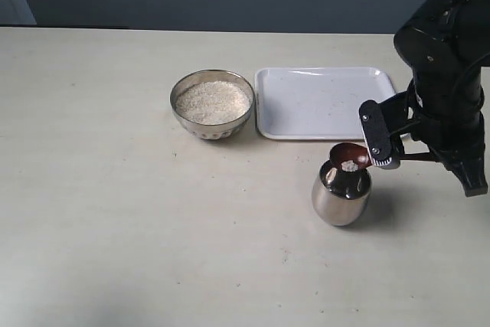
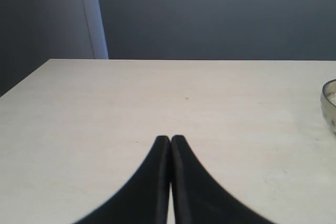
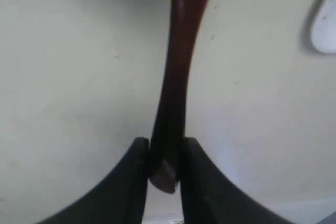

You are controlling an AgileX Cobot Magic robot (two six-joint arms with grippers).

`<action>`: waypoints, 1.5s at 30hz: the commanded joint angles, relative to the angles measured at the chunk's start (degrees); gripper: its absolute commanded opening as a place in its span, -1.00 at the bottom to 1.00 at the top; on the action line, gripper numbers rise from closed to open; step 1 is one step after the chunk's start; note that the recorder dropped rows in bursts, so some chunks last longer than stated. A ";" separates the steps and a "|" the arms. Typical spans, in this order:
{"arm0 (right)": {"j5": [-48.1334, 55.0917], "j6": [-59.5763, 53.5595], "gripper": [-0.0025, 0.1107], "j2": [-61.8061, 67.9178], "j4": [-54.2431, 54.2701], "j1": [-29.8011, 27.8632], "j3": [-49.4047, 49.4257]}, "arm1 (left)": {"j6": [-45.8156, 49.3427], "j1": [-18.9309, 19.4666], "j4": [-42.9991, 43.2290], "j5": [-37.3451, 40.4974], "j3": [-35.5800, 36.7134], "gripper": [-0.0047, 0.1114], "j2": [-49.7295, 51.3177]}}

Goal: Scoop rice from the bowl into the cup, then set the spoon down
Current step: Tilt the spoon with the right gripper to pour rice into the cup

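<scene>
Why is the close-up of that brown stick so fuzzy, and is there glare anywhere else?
Right wrist view: the spoon sits near the lens, so its handle blurs. Exterior view: the cup mirrors bright and dark patches, casting a soft shadow. Left wrist view: even light, no glare.

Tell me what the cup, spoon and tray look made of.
Cup: polished steel by the look, with mirror-like reflections on its sides.
Spoon: dark reddish-brown wood, apparently, with a smooth sheen.
Tray: white and fairly matte, probably plastic, though the pictures leave that open.
</scene>
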 commanded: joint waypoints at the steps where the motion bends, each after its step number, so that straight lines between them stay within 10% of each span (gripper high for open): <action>1: -1.45 1.11 -0.97 -0.52 -0.65 -0.14 0.24 | -0.15 0.10 0.00 -0.28 0.29 -0.91 0.02; 45: -14.49 22.40 -0.97 -8.75 -19.24 5.82 15.64 | -0.15 0.10 0.00 -0.28 0.29 -0.91 0.02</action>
